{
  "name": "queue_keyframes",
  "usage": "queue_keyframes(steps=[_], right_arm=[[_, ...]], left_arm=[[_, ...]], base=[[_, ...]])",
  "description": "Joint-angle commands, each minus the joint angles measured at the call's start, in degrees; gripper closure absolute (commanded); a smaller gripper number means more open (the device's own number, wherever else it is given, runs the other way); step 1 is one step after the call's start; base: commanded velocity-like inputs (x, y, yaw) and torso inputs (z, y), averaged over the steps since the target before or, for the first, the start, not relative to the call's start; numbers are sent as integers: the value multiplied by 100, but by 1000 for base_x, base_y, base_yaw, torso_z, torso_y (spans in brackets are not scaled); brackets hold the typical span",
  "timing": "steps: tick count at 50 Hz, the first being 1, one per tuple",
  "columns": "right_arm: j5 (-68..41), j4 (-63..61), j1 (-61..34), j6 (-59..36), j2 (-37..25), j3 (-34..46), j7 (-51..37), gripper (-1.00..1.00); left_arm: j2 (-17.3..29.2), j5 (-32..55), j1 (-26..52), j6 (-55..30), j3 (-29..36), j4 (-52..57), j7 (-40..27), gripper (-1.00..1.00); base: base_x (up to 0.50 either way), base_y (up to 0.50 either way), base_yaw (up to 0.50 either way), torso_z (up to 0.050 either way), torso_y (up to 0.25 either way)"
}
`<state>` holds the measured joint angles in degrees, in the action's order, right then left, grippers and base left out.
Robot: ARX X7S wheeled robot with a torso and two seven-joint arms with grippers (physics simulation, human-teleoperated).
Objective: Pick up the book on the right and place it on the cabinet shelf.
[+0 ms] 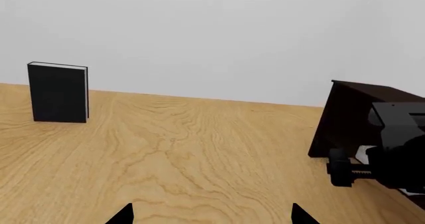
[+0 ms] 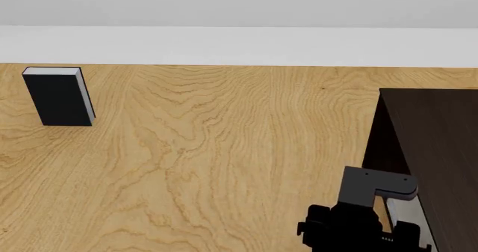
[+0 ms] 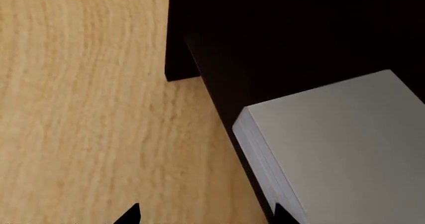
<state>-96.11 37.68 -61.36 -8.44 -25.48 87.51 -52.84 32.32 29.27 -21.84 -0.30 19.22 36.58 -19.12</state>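
- So, my right gripper (image 3: 202, 215) was down by the dark cabinet (image 2: 437, 151) at the right side of the bench (image 2: 224, 151), and only its two dark fingertips showed at the edge of the right wrist view.
- Those tips stood apart, one over bare wood and the other right against the light-grey book (image 3: 339, 144). Whether they actually pinched it, I couldn't tell.
- The book lay partly inside the cabinet's dark opening, its white page edges facing out toward the bench. I couldn't make out the shelf board itself in all that black.
- From the head view, my right arm (image 2: 366, 218) blocked most of that spot, with just a sliver of pale book showing beside the cabinet wall.
- My left gripper (image 1: 211, 215) hung over open bench, fingertips spread with nothing between them.
- A black book (image 2: 58, 96) stood upright at the far left of the bench, well apart from everything else.
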Motion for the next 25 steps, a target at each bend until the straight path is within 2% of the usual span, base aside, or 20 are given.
queue_keyframes(steps=[1, 7, 25], right_arm=[[219, 129, 207, -167, -369, -218, -397, -100], [235, 14, 196, -152, -388, -231, -370, -100], [423, -1446, 168, 29, -636, -276, -251, -100]], left_arm=[[18, -26, -73, 63, 3, 38, -20, -100], [35, -36, -82, 68, 15, 62, -24, -100], [45, -79, -82, 24, 70, 116, -86, -100]], base=[[0, -4, -11, 0, 0], [-3, -2, -11, 0, 0], [-1, 0, -5, 0, 1]])
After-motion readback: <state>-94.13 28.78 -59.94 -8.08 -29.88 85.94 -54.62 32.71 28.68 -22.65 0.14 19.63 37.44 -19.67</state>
